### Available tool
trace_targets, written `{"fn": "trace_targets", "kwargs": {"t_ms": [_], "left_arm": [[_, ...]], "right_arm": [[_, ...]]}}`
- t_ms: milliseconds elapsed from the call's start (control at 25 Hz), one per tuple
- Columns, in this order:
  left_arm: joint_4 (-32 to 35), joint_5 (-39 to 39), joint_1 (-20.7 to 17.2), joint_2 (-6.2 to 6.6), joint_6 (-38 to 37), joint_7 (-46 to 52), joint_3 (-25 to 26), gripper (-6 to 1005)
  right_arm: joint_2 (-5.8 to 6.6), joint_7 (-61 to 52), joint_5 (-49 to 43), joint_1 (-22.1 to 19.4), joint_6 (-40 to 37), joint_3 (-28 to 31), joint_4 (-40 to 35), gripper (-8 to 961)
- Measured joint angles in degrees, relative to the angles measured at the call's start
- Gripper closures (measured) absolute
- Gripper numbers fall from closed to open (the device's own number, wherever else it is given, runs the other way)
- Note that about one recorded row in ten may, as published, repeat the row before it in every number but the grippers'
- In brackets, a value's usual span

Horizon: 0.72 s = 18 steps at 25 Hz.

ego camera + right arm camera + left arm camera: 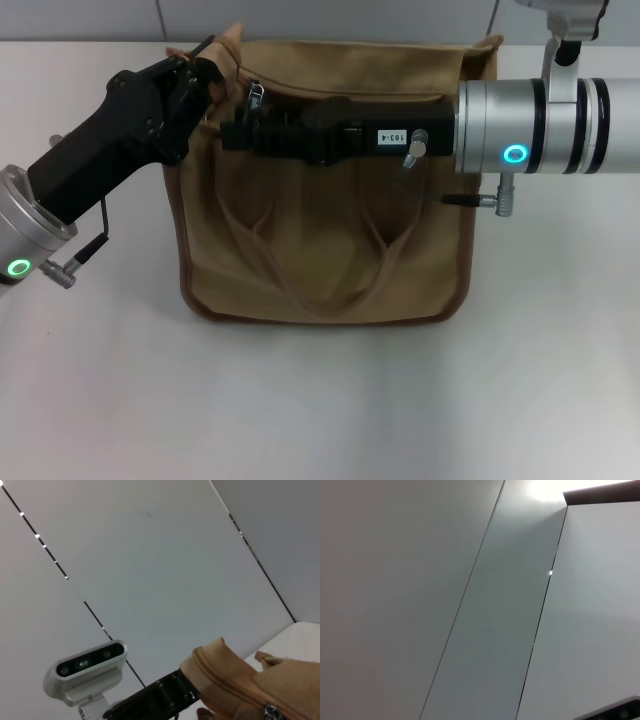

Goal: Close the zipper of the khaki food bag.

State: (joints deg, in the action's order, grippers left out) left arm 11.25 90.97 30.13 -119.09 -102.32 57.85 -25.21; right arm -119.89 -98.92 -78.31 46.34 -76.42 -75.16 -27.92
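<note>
Both grippers meet the khaki food bag (320, 230), zipper (256, 95) running left-right.

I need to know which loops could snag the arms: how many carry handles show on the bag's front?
2, both lying flat against the front of the khaki food bag: the handles hang in loops across its middle. Any handles on the back would be hidden.

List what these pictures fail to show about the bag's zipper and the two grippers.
- Zipper: head view, the right gripper lies along the khaki food bag's top, hiding how far it is closed.
- Left gripper: at the bag's corner, jaws hidden by its own body.
- Left wrist view: only wall panels.
</note>
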Motion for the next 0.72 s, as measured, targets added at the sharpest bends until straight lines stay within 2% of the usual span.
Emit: {"fn": "trace_targets", "kwargs": {"t_ms": [280, 720], "left_arm": [[0.00, 0.00, 0.24, 0.00, 0.06, -0.08, 0.14, 938], [0.00, -0.04, 0.44, 0.00, 0.09, -0.23, 0.16, 935]], "right_arm": [[0.00, 0.47, 0.11, -0.17, 0.80, 0.43, 0.27, 528], [0.01, 3.01, 3.80, -1.87, 1.03, 0.31, 0.46, 544]]}}
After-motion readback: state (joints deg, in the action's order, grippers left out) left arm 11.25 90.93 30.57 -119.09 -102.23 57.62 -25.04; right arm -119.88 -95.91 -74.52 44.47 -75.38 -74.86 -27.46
